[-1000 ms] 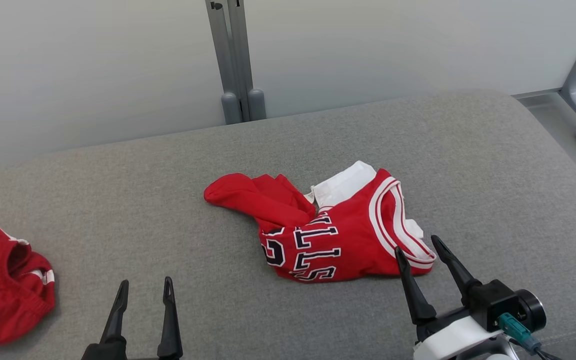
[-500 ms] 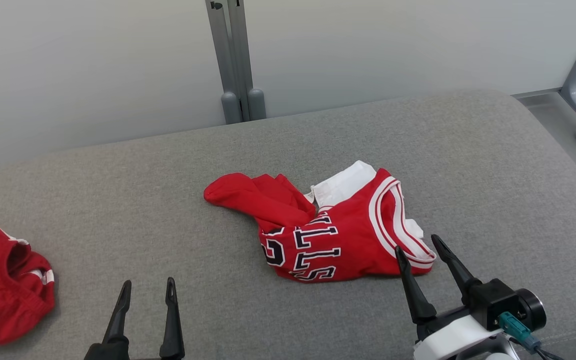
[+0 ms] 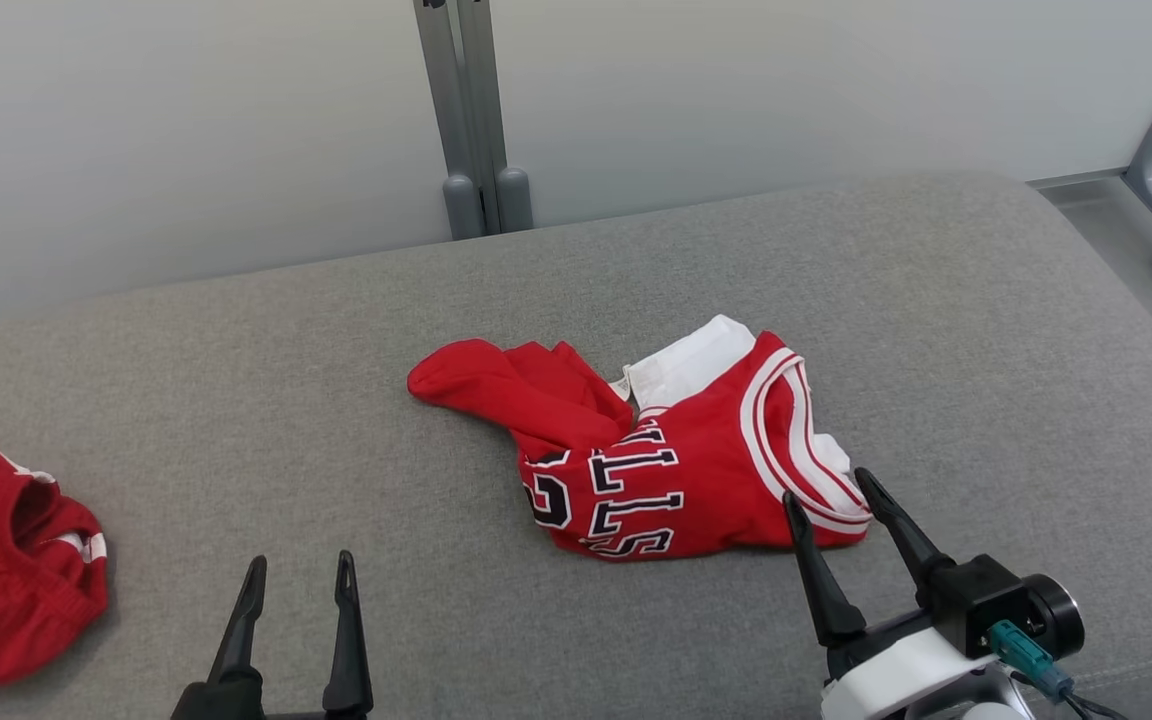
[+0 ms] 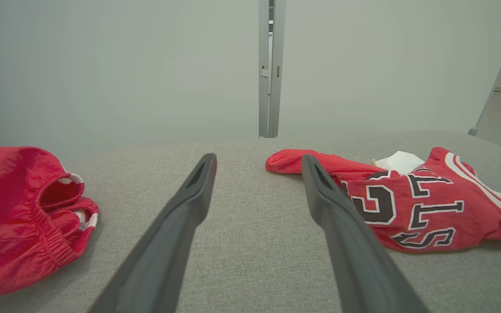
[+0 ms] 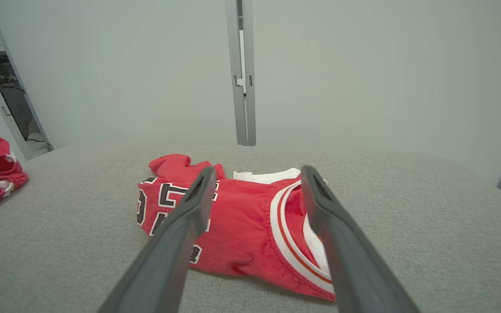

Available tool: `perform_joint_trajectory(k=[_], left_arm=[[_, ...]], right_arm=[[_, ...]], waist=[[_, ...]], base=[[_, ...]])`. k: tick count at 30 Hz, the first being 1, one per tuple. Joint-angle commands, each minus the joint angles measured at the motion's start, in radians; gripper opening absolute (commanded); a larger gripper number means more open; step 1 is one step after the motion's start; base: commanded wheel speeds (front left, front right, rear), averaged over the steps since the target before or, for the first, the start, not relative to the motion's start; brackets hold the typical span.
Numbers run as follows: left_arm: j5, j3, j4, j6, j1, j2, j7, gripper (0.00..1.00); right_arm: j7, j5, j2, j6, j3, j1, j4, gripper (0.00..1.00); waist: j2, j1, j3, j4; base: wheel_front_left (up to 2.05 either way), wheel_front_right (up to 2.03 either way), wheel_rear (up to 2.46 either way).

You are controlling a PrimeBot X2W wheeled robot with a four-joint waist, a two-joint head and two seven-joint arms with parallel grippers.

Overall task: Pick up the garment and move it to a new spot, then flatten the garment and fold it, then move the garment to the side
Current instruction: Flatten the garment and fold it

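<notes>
Left gripper (image 3: 301, 558) and right gripper (image 3: 824, 484): fingers spread wide, nothing held.
In your head view, the left gripper sits at 7 o'clock, well apart from the red jersey (image 3: 676, 470). The right gripper sits at 5 o'clock, its tips at the jersey's striped near-right edge; contact cannot be confirmed. The jersey lies crumpled at centre on the grey cushion (image 3: 336, 400).
</notes>
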Motion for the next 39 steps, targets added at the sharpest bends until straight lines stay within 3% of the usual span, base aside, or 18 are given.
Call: perform_joint_trajectory(k=[1, 8, 13, 22, 28, 29, 30, 39], left_arm=[[0.003, -0.001, -0.001, 0.000, -0.022, 0.001, 0.000, 1.00], [0.015, -0.029, 0.008, -0.015, -0.049, 0.001, 0.000, 1.00], [0.030, -0.067, 0.011, -0.025, -0.081, 0.001, 0.000, 1.00], [0.060, -0.133, -0.004, -0.029, -0.167, 0.001, 0.000, 1.00], [0.061, -0.158, -0.004, -0.028, -0.210, 0.001, 0.000, 1.00], [0.059, -0.162, -0.003, -0.026, -0.215, 0.001, 0.000, 1.00], [0.057, -0.163, -0.003, -0.024, -0.218, 0.001, 0.000, 1.00], [0.044, -0.172, -0.012, -0.011, -0.242, 0.002, 0.000, 1.00]], right_arm=[[-0.003, -0.003, -0.003, -0.001, 0.002, -0.014, 0.010, 1.00], [-0.003, 0.027, -0.008, -0.001, -0.016, -0.073, 0.128, 1.00], [-0.003, 0.167, 0.008, -0.001, -0.088, -0.125, 0.276, 1.00], [-0.003, 0.283, -0.037, -0.001, -0.130, -0.278, 0.501, 1.00], [-0.003, 0.362, -0.039, -0.001, -0.071, -0.354, 0.664, 0.99], [-0.001, 0.380, -0.040, -0.001, -0.050, -0.362, 0.675, 0.45], [-0.001, 0.392, -0.041, -0.001, -0.034, -0.366, 0.678, 0.00], [-0.002, 0.471, -0.121, -0.001, -0.008, -0.455, 0.563, 0.00]], waist=[[0.0000, 0.0000, 0.006, 0.001], [0.0000, 0.0000, 0.034, 0.005], [0.0000, 0.0000, 0.065, 0.016], [0.0000, 0.0000, 0.190, 0.058], [0.0000, 0.0000, 0.238, 0.082], [0.0000, 0.0000, 0.242, 0.084], [0.0000, 0.0000, 0.245, 0.084], [0.0000, 0.0000, 0.249, 0.065]], base=[[0.00, 0.00, 0.00], [0.00, 0.00, 0.00], [0.00, 0.00, 0.00], [0.00, 0.00, 0.00], [0.00, 0.00, 0.00], [0.00, 0.00, 0.00], [0.00, 0.00, 0.00], [0.00, 0.00, 0.00]])
